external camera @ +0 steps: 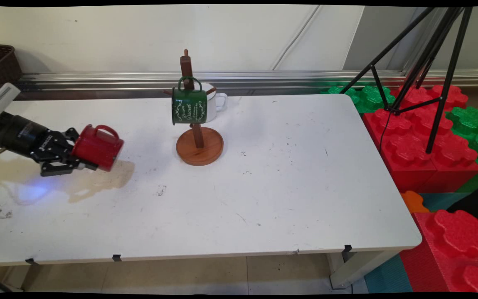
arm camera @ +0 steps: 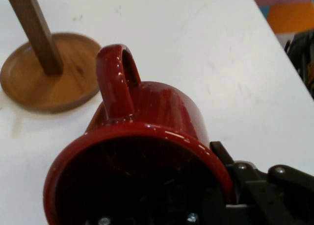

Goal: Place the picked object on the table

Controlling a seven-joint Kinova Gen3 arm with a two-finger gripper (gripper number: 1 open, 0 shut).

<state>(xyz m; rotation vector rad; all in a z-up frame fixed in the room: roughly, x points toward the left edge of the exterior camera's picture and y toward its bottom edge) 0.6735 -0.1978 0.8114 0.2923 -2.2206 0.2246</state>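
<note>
Red and glossy, the mug (external camera: 97, 147) hangs at the left of the main view, lifted just above the white table (external camera: 264, 195). It lies on its side: its long axis runs roughly level, the base aimed right toward the middle of the frame, the open mouth turned left into the gripper (external camera: 70, 160), and its handle (external camera: 107, 129) on top. In the hand view the dark mouth of the mug (arm camera: 142, 176) fills the lower frame, with one finger inside the rim and the other outside it, pinching the wall. The black gripper reaches in nearly horizontally from the left edge. Beneath the mug a pale brownish shadow (external camera: 97, 182) spreads over the tabletop. Right of it, near the upper centre, stands a wooden mug stand (external camera: 199, 143) with a round base; a green mug (external camera: 189, 106) hangs on it and a white mug (external camera: 216, 104) sits behind. Further right, red and green foam blocks (external camera: 426, 137) and a black tripod (external camera: 426, 66) fill the floor beside the table, with a pale wall (external camera: 139, 37) behind.
</note>
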